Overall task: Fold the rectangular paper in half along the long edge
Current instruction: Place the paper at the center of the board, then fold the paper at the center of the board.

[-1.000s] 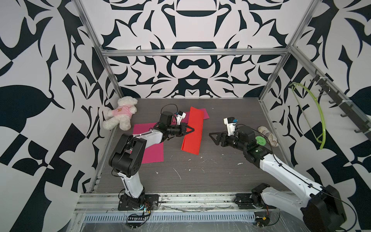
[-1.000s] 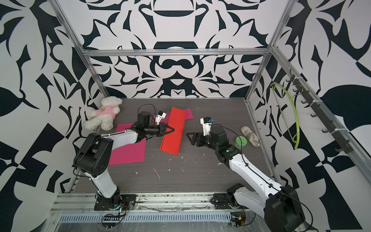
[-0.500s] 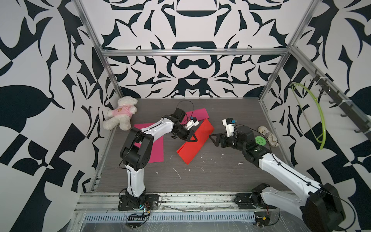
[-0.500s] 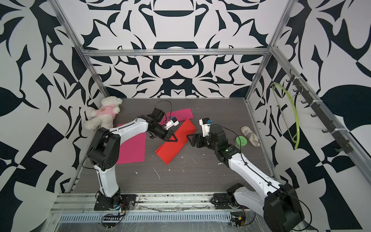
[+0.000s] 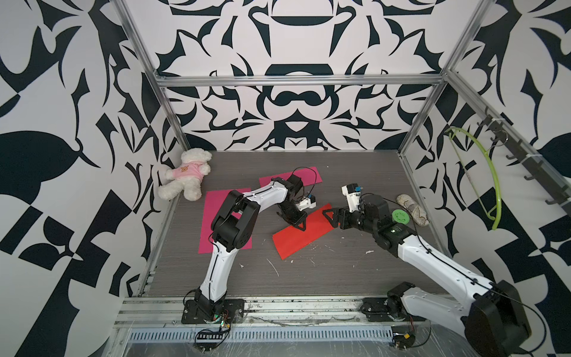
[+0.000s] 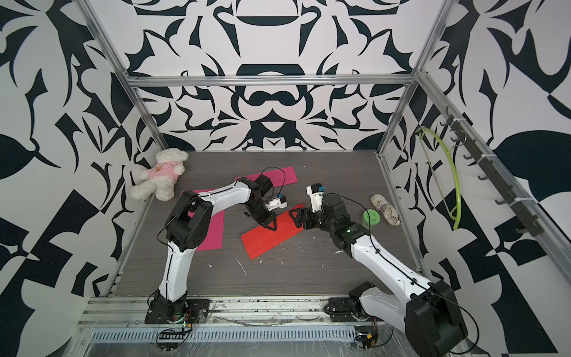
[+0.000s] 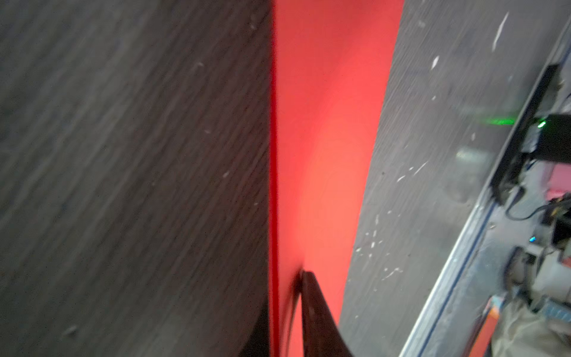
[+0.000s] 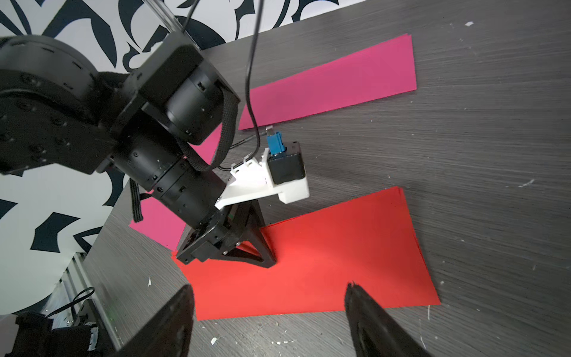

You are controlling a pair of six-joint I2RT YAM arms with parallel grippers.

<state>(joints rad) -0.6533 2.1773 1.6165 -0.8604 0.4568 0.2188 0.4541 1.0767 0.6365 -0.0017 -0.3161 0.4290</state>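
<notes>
Red rectangular paper (image 5: 296, 241) on grey bench (image 5: 309, 278).
Left gripper (image 5: 300, 228) fingers touch its edge, opening unclear; right gripper (image 5: 330, 218) fingers wide apart, empty.

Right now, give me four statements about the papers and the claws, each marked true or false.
1. The red paper lies on the table. True.
2. The right claw is shut on the red paper. False: it is open and holds nothing.
3. The left claw is down at the red paper's edge. True.
4. The teddy bear lies on the pink sheet. False: it sits off it, in the back corner.
</notes>
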